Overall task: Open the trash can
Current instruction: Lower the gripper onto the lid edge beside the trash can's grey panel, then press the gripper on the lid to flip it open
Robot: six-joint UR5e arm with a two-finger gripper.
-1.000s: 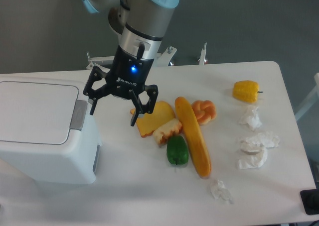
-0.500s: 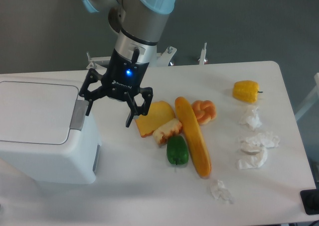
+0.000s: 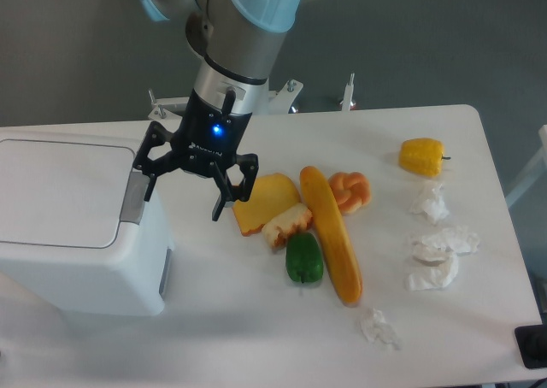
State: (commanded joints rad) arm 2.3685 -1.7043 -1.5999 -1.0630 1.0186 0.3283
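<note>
Camera view, surroundings: a white table [image 3: 256, 337] filled the frame; at centre lay a cheese wedge [image 3: 259, 202], a bread piece [image 3: 286, 225], a green pepper [image 3: 304, 258], a long baguette [image 3: 331, 233] and a small twisted bun [image 3: 352, 190].
Right side: a yellow pepper [image 3: 422, 156] sat upper right, with crumpled tissues [image 3: 441, 249] below it and one more scrap [image 3: 377, 326] near the bottom.
In the way: nothing lay between the fingers and the bin's tab.
Trash can [image 3: 73, 221]: stood at left of frame, lid shut and flat; its grey push tab [image 3: 134, 197] faced right, running top to bottom.
Gripper [image 3: 183, 197]: fingers spread apart, holding nothing, left fingertip just above the tab.
</note>
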